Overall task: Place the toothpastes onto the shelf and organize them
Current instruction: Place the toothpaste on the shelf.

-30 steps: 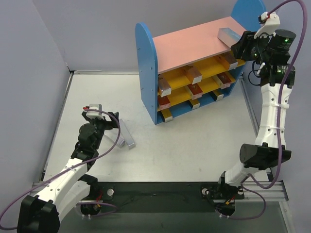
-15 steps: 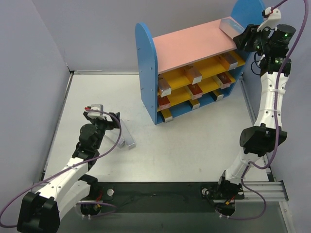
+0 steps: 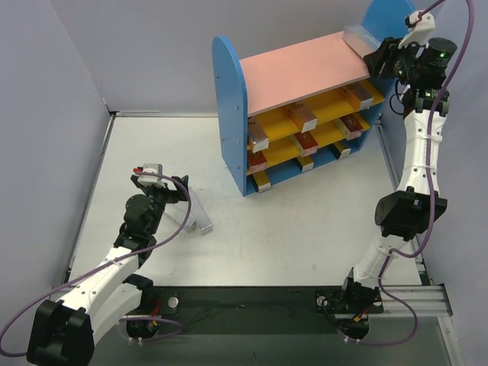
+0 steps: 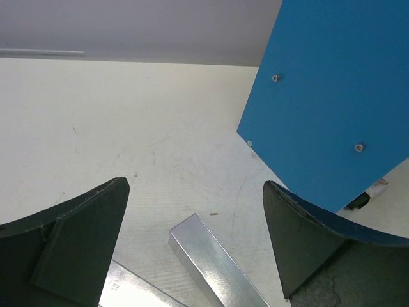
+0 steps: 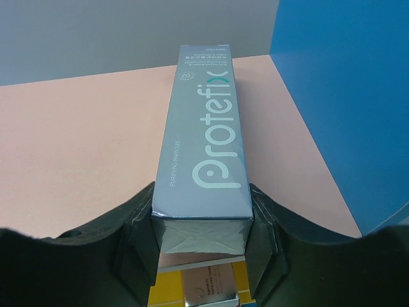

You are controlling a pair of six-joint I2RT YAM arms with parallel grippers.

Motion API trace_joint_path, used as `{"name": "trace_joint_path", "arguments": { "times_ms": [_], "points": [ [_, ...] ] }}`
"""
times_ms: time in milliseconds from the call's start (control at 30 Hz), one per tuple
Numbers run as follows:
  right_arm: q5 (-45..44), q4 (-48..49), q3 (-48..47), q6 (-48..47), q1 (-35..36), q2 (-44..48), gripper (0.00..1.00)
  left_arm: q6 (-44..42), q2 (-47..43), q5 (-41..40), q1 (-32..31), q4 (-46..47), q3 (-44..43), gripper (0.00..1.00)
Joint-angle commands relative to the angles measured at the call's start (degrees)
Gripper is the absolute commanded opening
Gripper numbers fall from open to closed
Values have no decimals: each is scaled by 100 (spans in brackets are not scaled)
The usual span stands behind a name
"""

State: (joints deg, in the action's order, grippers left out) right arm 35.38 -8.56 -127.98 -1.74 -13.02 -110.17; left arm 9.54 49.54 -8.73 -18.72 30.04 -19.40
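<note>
The shelf (image 3: pixel 229 91) stands at the back right, and several toothpastes (image 3: pixel 303 116) lie on its yellow boards and blue base. My right gripper (image 3: pixel 379 59) is shut on the near end of a silver-grey toothpaste box (image 3: pixel 355 36). That box (image 5: pixel 203 128) lies lengthwise over the right end of the pink top board (image 5: pixel 83 141), beside the blue side panel (image 5: pixel 345 89), with my right gripper (image 5: pixel 201 224) clamping both its sides. My left gripper (image 3: pixel 179 191) hangs open well above two silver toothpaste boxes (image 3: pixel 200 215) on the table. In the left wrist view one of them (image 4: pixel 214 265) lies between the spread fingers of the left gripper (image 4: pixel 195 192).
A second silver box (image 4: pixel 128 288) pokes in beside the left finger. The shelf's blue side panel (image 4: pixel 332 96) rises close on the right of the left wrist view. Grey walls (image 3: pixel 46 114) close off the left and back. A dark rail (image 3: pixel 252 305) runs along the near edge.
My right arm has straightened and carried its box farther back along the right end of the pink top board. The left arm and the two boxes on the table have not moved.
</note>
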Motion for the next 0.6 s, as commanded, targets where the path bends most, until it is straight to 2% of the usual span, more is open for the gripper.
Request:
{"name": "trace_joint_path", "arguments": {
  "times_ms": [0, 267, 400, 567],
  "points": [
    [-48, 284, -227, -72, 45, -48, 39, -110, -6, 30, -26, 327, -3, 97],
    [-241, 381, -78, -90, 36, 92, 55, -137, -32, 21, -26, 327, -3, 97],
    [-242, 390, 36, -107, 36, 171, 69, -137, -49, 21, -26, 327, -3, 97],
    [-303, 442, 159, -107, 36, 329, 71, -137, -85, 12, -26, 301, -3, 97]
  ]
}}
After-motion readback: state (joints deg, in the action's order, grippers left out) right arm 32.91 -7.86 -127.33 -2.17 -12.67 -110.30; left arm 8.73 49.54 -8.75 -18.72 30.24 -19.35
